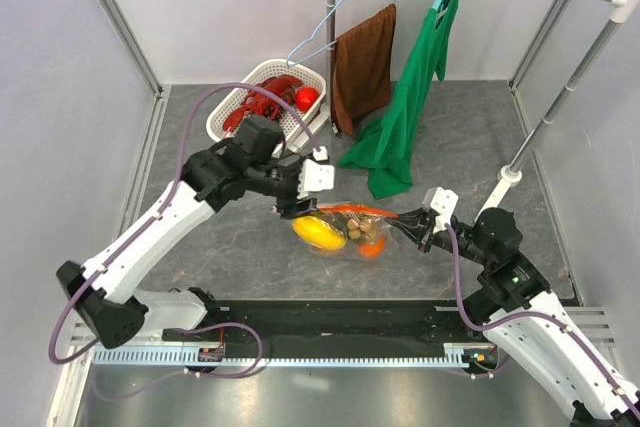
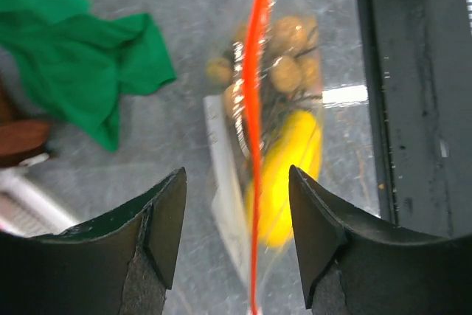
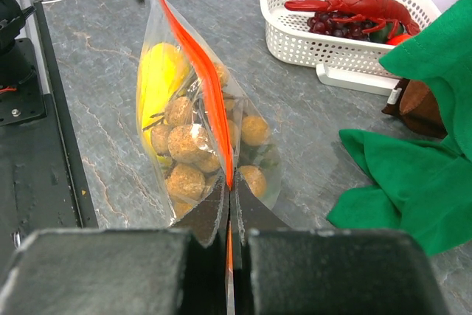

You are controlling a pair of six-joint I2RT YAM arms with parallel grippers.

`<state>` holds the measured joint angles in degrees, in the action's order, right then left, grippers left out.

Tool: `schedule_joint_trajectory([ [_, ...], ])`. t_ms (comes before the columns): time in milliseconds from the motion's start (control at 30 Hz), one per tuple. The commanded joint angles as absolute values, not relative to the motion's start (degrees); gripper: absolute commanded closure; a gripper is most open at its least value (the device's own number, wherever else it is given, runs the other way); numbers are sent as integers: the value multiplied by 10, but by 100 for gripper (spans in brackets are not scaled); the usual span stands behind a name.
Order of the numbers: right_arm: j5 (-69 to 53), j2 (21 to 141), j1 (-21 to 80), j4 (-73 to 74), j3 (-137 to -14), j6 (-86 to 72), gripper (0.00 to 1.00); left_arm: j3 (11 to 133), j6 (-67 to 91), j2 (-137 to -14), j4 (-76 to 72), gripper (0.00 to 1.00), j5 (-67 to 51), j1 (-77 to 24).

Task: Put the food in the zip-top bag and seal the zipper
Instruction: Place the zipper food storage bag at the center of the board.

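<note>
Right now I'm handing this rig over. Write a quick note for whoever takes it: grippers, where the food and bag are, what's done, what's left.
Left gripper: open, jaws either side of the zipper, not touching it.
Right gripper: shut on the zipper's near end, holding the zip-top bag edge-up.
Food: the yellow fruit, tan grape bunch and an orange piece are inside the bag.
Done: loading, as far as can be seen.
Left: probably close the left gripper on the zipper and run along it. Whether it is already sealed cannot be told.

White arms [image 1: 140, 242], blk joints [image 1: 235, 162], purple cables [image 1: 455, 272].
</note>
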<state>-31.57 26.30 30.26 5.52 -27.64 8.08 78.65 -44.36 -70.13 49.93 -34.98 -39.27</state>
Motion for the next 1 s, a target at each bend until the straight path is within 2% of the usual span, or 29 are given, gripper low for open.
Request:
schedule_joint_trajectory([
  [0, -329, 265, 302, 55, -309, 96, 100, 794, -414, -733, 485, 36, -373, -432],
  [133, -330, 261, 302, 57, -308, 98, 100, 780, -393, -752, 476, 37, -363, -463],
  [300, -336, 258, 302, 60, -304, 100, 100, 775, -368, -771, 460, 44, -342, -472],
  [400, -336, 255, 302, 64, -305, 101, 100, 770, -366, -777, 454, 57, -335, -474],
  [433, -336, 254, 302, 63, -305, 101, 100, 769, -367, -778, 455, 70, -334, -474],
  [500, -334, 253, 301, 64, -304, 99, 100, 765, -367, -777, 455, 83, -330, -474],
  [533, -333, 254, 301, 64, -304, 98, 100, 764, -367, -775, 455, 94, -329, -474],
  [600, -328, 254, 302, 65, -306, 87, 100, 766, -353, -773, 453, 98, -315, -469],
  [700, -297, 265, 302, 78, -319, 43, 57, 810, -308, -795, 456, 98, -342, -412],
  [733, -293, 278, 302, 86, -333, 33, 35, 844, -298, -805, 460, 98, -344, -397],
  [800, -273, 296, 302, 111, -349, 1, 20, 879, -294, -829, 468, 98, -342, -364],
  [833, -266, 301, 303, 118, -361, -23, 2, 908, -294, -835, 468, 98, -338, -354],
  [967, -246, 312, 301, 131, -381, -53, 2, 952, -308, -867, 465, 98, -308, -348],
])
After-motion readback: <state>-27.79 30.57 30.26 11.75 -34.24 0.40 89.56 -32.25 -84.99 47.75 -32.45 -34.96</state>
